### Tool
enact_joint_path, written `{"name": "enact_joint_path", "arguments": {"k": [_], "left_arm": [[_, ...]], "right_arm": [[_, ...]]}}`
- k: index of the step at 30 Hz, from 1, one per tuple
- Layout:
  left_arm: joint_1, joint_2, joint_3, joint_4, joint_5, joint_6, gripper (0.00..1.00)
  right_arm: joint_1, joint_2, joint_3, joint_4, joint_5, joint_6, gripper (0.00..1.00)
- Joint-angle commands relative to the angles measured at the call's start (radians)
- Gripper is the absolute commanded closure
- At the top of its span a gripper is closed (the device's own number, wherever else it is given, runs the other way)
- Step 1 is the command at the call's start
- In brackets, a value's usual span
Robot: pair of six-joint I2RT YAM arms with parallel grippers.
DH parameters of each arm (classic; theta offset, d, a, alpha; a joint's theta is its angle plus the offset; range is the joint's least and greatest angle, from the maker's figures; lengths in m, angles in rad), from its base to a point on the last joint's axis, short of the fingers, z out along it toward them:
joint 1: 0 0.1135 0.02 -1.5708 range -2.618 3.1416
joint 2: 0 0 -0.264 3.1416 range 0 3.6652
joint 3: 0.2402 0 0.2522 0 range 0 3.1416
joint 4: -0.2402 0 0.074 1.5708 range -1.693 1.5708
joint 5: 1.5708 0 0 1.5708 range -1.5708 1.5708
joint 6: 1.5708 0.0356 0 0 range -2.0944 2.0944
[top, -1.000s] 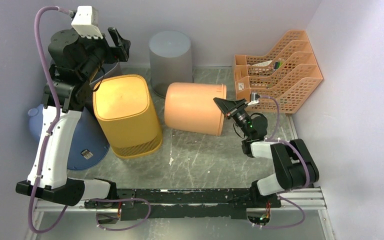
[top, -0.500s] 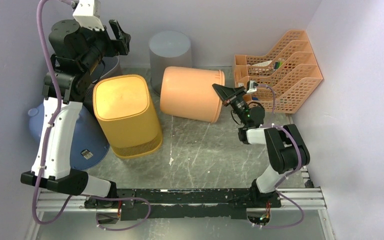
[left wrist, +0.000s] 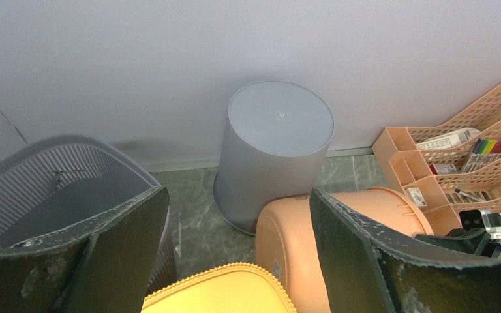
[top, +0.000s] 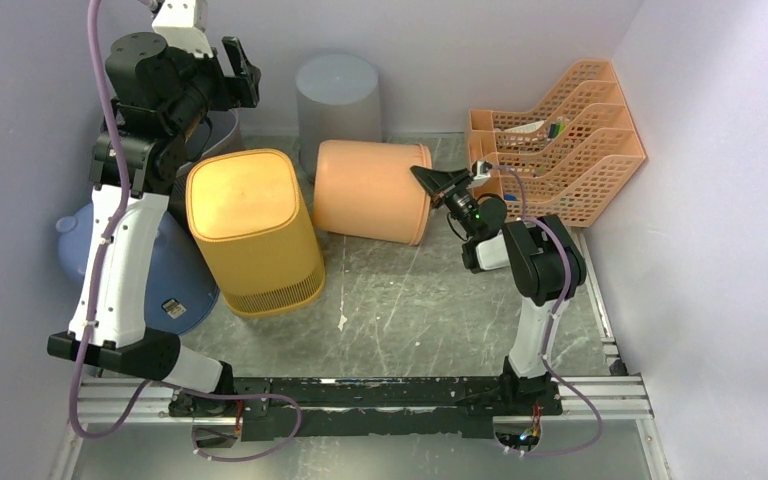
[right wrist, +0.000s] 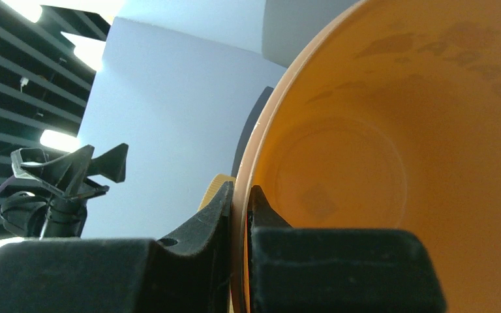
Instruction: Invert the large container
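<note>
The right fingers (top: 432, 181), pinching the rim of the orange bin (top: 365, 190), have dragged it, still on its side, nearer the counter's (top: 410, 300) far edge; not inverted yet. The left fingers (left wrist: 117, 254) stand wide, empty.

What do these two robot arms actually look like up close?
The left arm and right arm mix white shells with black joints, each trailing a purple cable. The left gripper and right gripper are black with wedge-shaped fingers. A small green light glows near the right wrist.

left pincer (top: 243, 72) high, wide open; right pincer (top: 425, 178) low, shut tight
</note>
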Motion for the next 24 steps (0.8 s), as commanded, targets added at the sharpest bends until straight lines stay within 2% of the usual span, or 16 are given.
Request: {"name": "enact_joint_path", "arguments": {"k": [1,9,15,24], "left_arm": [[0.007,0.023,0.022,-0.021,-0.029,0.018,0.1],[0.005,0.043,0.027,-0.008,-0.013,0.012,0.1],[-0.002,0.028,0.0,0.006,-0.017,0.006,0.1],[-0.013,0.012,-0.064,0.025,-0.01,0.008,0.1]], "right_arm": [[-0.06,0.071,-0.082,0.288,0.012,0.02,1.0],[-0.21,0.01,-0.228,0.286,-0.134,0.021,1.0],[-0.248,0.031,-0.286,0.285,-0.242,-0.002,0.98],[-0.33,0.097,-0.422,0.284,-0.315,-0.112,0.96]]}}
